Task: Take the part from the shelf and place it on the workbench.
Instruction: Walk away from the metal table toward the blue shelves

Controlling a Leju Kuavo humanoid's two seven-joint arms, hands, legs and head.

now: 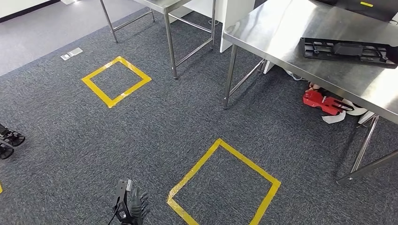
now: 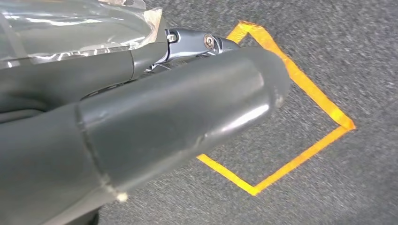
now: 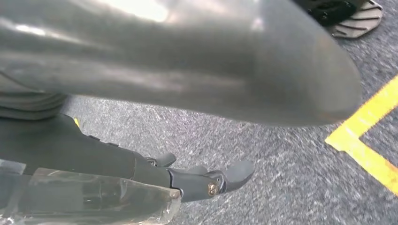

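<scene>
A black flat plastic part point(image 1: 349, 50) lies on the steel workbench point(image 1: 277, 33) at the upper right of the head view. My left hand point(image 1: 130, 205) hangs low over the grey carpet at the bottom edge, far from the bench, with nothing in it. In the left wrist view its thick grey thumb point(image 2: 178, 122) is in front and its dark fingers point(image 2: 197, 44) reach out straight and bare. In the right wrist view my right hand point(image 3: 206, 180) also hangs over the carpet, its fingers stretched out and holding nothing.
Two yellow tape squares mark the carpet, one near my feet point(image 1: 249, 161) and one farther left point(image 1: 96, 93). A second steel table point(image 1: 171, 42) stands behind. A red object point(image 1: 321, 102) lies under the workbench. Another robot's dark feet stand at the left edge.
</scene>
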